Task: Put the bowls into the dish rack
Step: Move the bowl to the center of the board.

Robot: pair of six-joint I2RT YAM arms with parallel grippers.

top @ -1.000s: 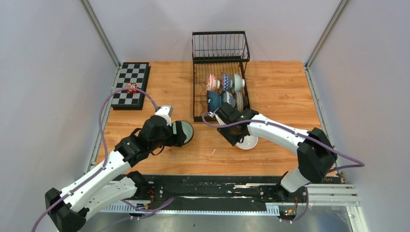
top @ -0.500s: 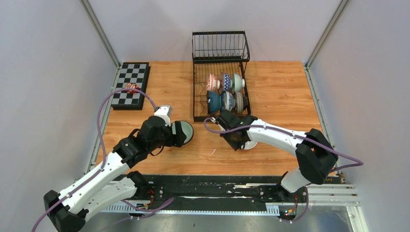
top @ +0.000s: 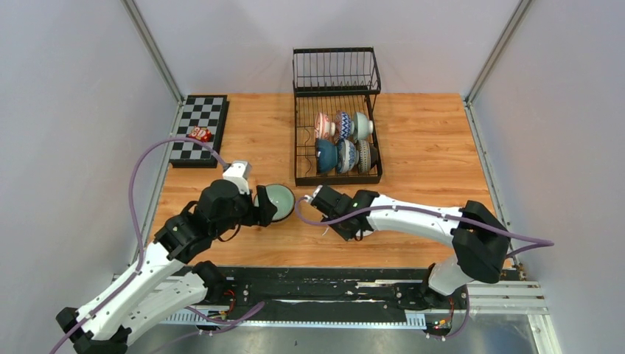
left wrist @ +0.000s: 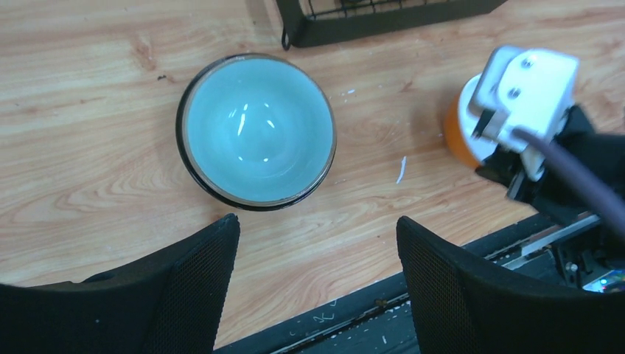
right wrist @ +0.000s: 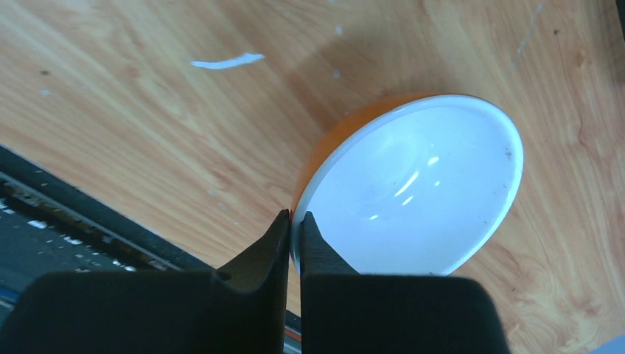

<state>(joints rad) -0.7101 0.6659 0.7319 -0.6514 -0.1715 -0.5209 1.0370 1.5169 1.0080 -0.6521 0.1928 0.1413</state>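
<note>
Top view, rack: the dish rack (top: 337,179) stands at the far middle of the table (top: 427,147). Several bowls (top: 343,140) stand on edge in its slots, in two rows.
Top view, left arm: the left gripper (top: 267,209) is at the left side of the pale green bowl (top: 280,197). This bowl sits upright on the wood, outside the rack, near its front left corner.
Top view, right arm: the right gripper (top: 348,223) points down at the table in front of the rack. Its bowl is hidden under the arm here.
Left wrist view, tool: the fingers are spread wide and hold nothing. The pale green bowl lies beyond the tips, not between them.
Left wrist view, neighbour: the orange bowl (left wrist: 452,136) shows partly behind the right wrist.
Right wrist view, tool: the jaws are pressed together on the rim of the orange bowl, one finger inside and one outside. I cannot tell if the bowl is off the wood.
Risk, grip: the pinch is on a thin glazed rim at one point only. In a lift the bowl may swing or slip out and fall.
Risk, rack: many slots are taken, so an incoming bowl may knock the standing ones or catch a wire.
Risk, arms: both wrists are close, and they may collide if they move together.
</note>
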